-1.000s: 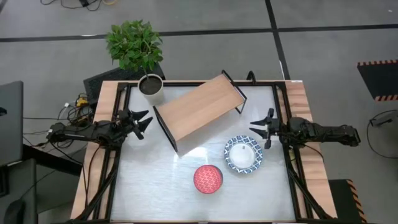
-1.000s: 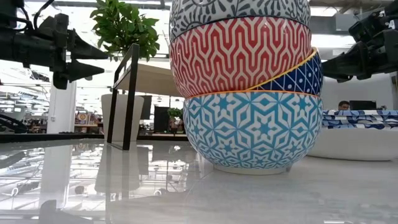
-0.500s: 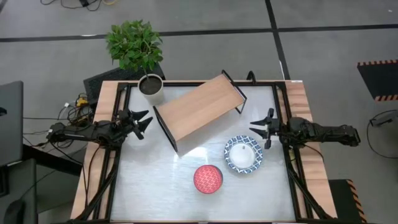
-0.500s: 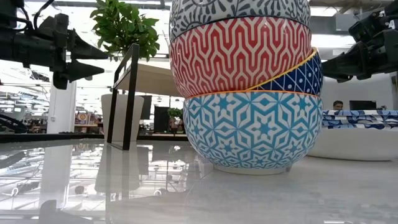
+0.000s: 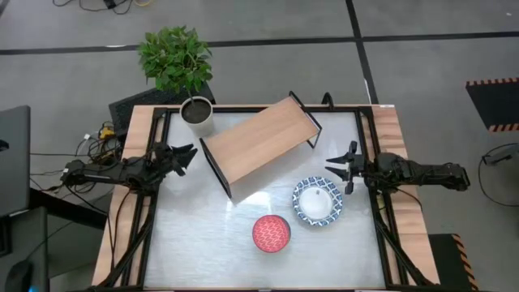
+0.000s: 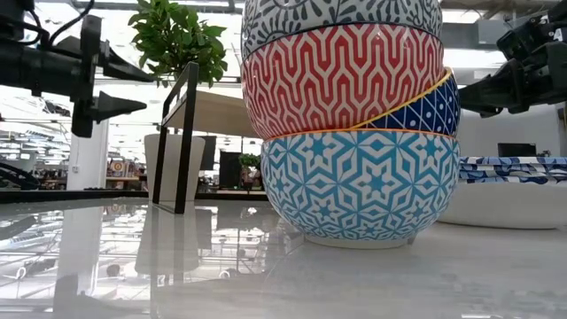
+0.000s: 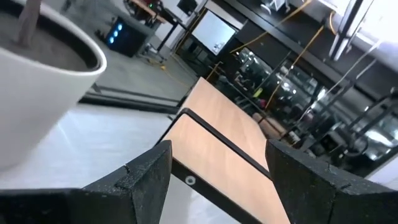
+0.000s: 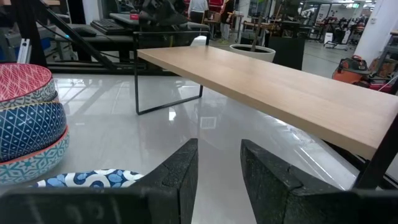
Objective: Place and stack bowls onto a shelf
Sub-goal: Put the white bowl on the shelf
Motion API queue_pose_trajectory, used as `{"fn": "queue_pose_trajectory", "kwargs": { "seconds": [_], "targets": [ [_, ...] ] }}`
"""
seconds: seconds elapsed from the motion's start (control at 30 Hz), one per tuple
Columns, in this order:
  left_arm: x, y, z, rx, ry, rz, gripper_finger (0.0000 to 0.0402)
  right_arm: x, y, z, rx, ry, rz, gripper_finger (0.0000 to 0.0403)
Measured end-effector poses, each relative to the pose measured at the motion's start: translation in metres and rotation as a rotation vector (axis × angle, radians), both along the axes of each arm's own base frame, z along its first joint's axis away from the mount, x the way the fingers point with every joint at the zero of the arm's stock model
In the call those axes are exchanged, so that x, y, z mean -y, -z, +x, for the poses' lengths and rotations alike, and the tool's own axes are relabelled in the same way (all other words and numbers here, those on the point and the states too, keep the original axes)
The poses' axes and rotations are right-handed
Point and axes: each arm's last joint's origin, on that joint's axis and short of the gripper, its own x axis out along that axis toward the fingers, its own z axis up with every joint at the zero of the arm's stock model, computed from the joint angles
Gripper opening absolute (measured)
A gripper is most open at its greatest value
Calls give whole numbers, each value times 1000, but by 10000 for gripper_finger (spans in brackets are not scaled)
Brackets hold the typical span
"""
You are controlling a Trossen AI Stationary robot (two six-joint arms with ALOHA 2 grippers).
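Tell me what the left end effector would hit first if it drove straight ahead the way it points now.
Most likely the shelf: the left end effector, open, points at its near end with bare table between. The plant pot sits off to one side.

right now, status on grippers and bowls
Left gripper open, right gripper open, both empty. Bowl stack and blue-and-white bowl on table; shelf bare. Nothing in the way.

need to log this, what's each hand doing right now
Left hand: open, holding nothing, at the table's left edge.
Right hand: open, holding nothing, just right of the blue-and-white bowl.
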Motion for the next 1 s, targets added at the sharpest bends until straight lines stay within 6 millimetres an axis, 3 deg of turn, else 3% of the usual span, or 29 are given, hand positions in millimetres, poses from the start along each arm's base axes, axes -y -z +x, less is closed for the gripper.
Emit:
{"fn": "queue_pose_trajectory", "kwargs": {
  "seconds": [0.57, 0.8, 1.0],
  "targets": [
    [-2, 0, -1, 132, -66, -169, 246, 0, -3, 0, 13, -10, -91, 148],
    [-2, 0, -1, 196, -58, -246, 246, -1, -3, 1, 130, 5, 421, 148],
    [-1, 0, 0, 231, 3, -300, 246, -1, -4, 1, 186, 27, 660, 148]
  ]
}}
